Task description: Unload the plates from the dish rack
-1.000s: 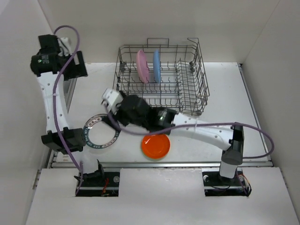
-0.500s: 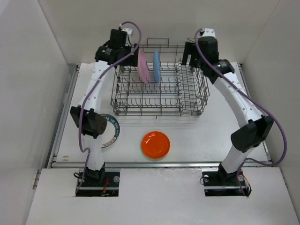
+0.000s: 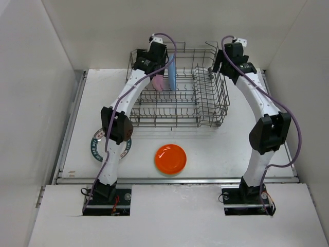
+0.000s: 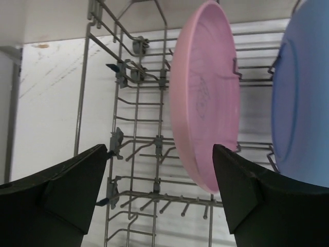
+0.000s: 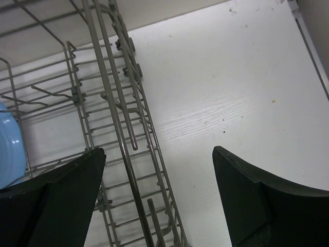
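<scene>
The grey wire dish rack (image 3: 177,105) stands at the back of the table. A pink plate (image 3: 158,83) and a blue plate (image 3: 172,74) stand upright in its left half. My left gripper (image 3: 154,69) hangs open over the pink plate. In the left wrist view the pink plate (image 4: 205,98) has its lower edge just inside my right finger (image 4: 241,190), and the blue plate (image 4: 303,103) is to its right. My right gripper (image 3: 220,66) is open over the rack's right wall (image 5: 123,128). An orange plate (image 3: 170,159) and a teal-lettered plate (image 3: 96,147) lie on the table.
White walls enclose the table on the left, back and right. The lettered plate is partly hidden under my left arm's elbow (image 3: 115,128). The rack's raised wire handle (image 3: 213,51) stands beside my right gripper. A sliver of the blue plate (image 5: 7,144) shows in the right wrist view.
My left gripper has moved right from the table's left side to over the pink plate. My right arm has swung from in front of the rack's left half to the rack's back right corner.
</scene>
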You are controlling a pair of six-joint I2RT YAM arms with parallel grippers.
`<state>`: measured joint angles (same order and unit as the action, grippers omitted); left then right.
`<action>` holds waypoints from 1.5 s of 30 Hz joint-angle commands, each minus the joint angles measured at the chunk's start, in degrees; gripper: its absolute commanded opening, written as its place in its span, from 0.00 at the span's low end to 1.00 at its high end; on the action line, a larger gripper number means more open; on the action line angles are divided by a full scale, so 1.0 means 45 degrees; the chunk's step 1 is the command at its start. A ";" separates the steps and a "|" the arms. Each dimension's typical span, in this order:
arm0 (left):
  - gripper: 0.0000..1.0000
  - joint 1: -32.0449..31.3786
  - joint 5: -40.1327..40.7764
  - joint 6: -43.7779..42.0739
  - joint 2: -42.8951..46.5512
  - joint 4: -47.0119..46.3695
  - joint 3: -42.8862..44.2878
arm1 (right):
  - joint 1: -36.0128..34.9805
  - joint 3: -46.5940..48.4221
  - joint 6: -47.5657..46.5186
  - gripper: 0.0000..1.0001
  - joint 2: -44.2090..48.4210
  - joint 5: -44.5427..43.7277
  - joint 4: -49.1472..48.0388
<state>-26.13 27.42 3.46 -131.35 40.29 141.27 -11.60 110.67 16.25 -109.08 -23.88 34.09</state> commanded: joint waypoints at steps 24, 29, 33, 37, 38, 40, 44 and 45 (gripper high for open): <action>0.00 0.0143 -0.1074 -0.0086 0.0259 -0.0653 0.0031 | 0.0174 -0.1274 -0.0682 0.84 -0.0664 0.1107 -0.1500; 0.00 0.0007 -0.0567 -0.0360 0.1218 -0.0536 0.0693 | 0.0174 -0.1528 -0.0818 0.84 -0.0350 0.0990 -0.1774; 0.00 0.0006 -0.0683 -0.0593 0.1941 -0.0050 0.0852 | 0.0174 -0.1411 -0.0818 0.84 -0.0098 0.0873 -0.1774; 0.00 0.0006 -0.0800 -0.0594 0.2275 0.0245 0.0482 | 0.0057 -0.1410 -0.0935 0.84 0.0234 0.0873 -0.1911; 0.00 0.0006 -0.0916 -0.0594 0.2410 0.0400 0.0481 | 0.0057 -0.1410 -0.0935 0.84 0.0429 0.0873 -0.1911; 0.00 0.0123 -0.1035 -0.0594 0.2529 0.0401 0.0344 | -0.0078 -0.1410 -0.1053 0.84 0.0624 0.0620 -0.1911; 0.00 0.0123 -0.0742 -0.0768 0.2763 0.0401 0.0773 | -0.0197 -0.1684 -0.1170 0.84 0.1210 0.0482 -0.1911; 0.00 0.0123 -0.0742 -0.0925 0.2879 0.0401 0.0774 | -0.0332 -0.1858 -0.1170 0.84 0.1328 0.0366 -0.1911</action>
<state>-25.10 24.69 0.82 -122.63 42.50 141.86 -11.75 102.91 11.79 -108.31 -20.78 26.52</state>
